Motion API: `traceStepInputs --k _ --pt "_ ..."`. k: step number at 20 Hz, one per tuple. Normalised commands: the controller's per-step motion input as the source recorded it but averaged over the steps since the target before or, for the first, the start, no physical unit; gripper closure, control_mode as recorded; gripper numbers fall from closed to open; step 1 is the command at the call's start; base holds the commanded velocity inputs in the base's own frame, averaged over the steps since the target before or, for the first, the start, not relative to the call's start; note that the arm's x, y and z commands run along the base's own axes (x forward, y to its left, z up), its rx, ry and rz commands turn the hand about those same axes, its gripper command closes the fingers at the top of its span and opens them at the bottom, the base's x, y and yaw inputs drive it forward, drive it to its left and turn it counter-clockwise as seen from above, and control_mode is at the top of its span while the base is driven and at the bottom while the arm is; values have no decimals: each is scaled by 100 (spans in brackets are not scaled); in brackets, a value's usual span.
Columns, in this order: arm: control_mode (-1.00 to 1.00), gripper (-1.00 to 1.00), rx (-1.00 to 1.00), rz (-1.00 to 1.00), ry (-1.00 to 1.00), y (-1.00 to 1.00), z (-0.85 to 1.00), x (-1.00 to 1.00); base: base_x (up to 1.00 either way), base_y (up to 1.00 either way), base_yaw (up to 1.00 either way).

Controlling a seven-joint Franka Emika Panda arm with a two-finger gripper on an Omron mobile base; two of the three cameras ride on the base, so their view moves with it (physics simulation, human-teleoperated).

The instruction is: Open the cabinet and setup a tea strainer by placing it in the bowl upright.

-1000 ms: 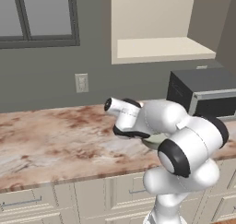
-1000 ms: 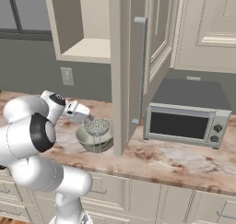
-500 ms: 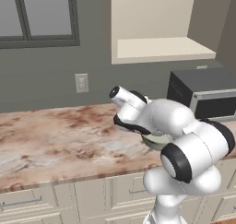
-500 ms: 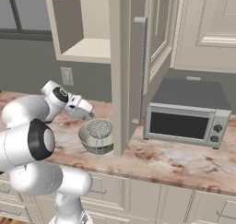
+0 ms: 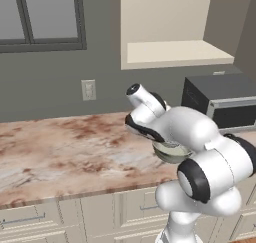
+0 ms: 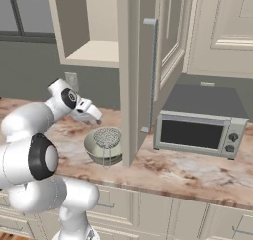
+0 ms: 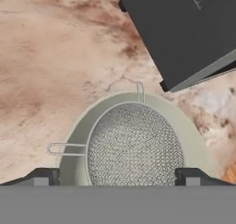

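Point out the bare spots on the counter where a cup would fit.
Free: the wide stretch of counter left of the bowl, below the wall outlet. Also the front strip before the microwave. Crowded: around the bowl, which holds the tea strainer, hemmed by the open cabinet door and the gripper.

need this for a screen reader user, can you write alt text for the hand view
A grey mesh tea strainer sits mesh-up inside a pale grey-green bowl on a marbled brown counter, seen from above with the open claw over it. Its wire handle pokes over the bowl's rim, and a dark microwave lies beyond.
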Motion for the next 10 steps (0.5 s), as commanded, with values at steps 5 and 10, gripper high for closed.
traceStepInputs --k 5,10 --pt "-100 -100 32 0 13 -1 31 -7 0 0 0" --pt "-100 -100 30 0 13 0 49 -31 0 0 0"
